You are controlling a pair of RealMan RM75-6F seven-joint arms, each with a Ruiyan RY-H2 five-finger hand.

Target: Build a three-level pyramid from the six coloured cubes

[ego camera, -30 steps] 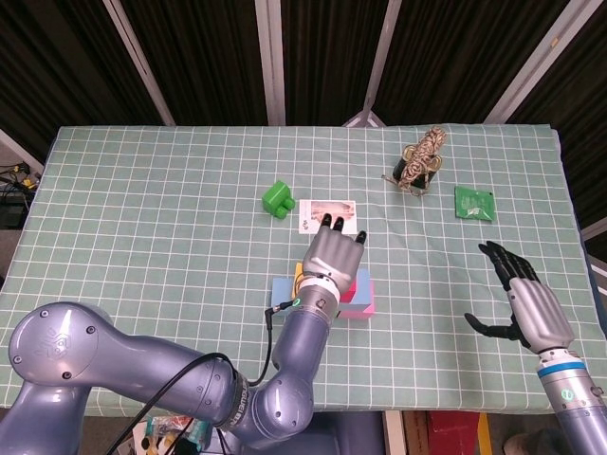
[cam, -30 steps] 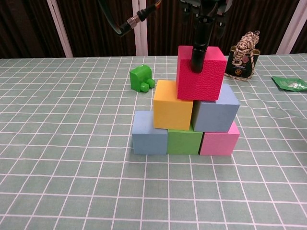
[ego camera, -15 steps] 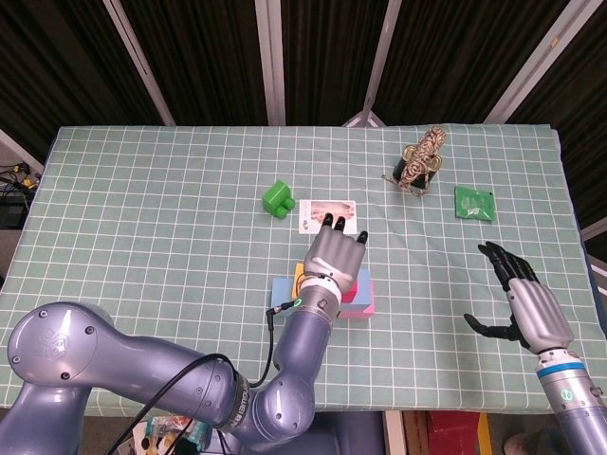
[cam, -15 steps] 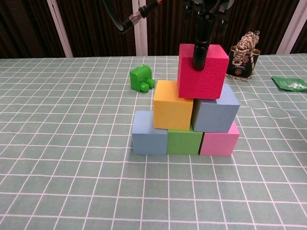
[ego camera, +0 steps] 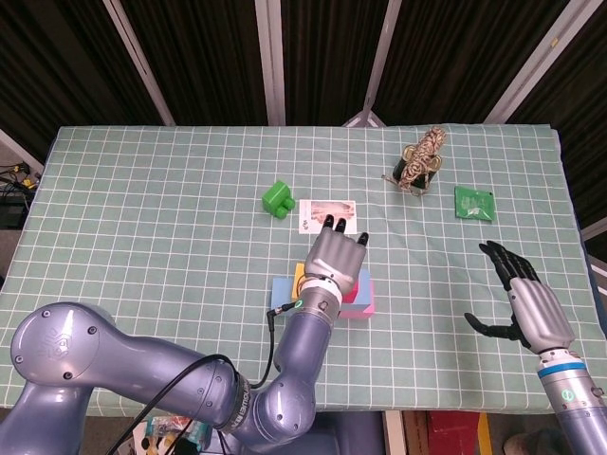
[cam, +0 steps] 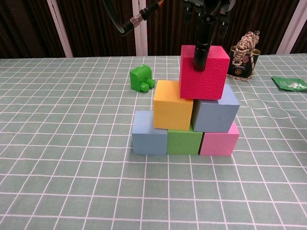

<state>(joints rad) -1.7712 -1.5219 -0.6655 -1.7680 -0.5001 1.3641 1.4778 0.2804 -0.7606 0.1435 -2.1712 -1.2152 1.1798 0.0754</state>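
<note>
We see the table (cam: 57, 191) carrying five cubes already stacked: light blue cube (cam: 149, 139), green cube (cam: 183, 142) and pink cube (cam: 219, 139) touching in the bottom row, orange cube (cam: 172, 111) and grey-blue cube (cam: 216, 111) above them. Our left hand (ego camera: 335, 254) grasps the red cube (cam: 204, 72) from above, one finger (cam: 200, 50) down its front face. It sits tilted and mostly over the grey-blue cube (too far to that side, we judge). We should shift it over the seam, level it, then let go gently. Our right hand (ego camera: 520, 296) hovers released, well apart.
</note>
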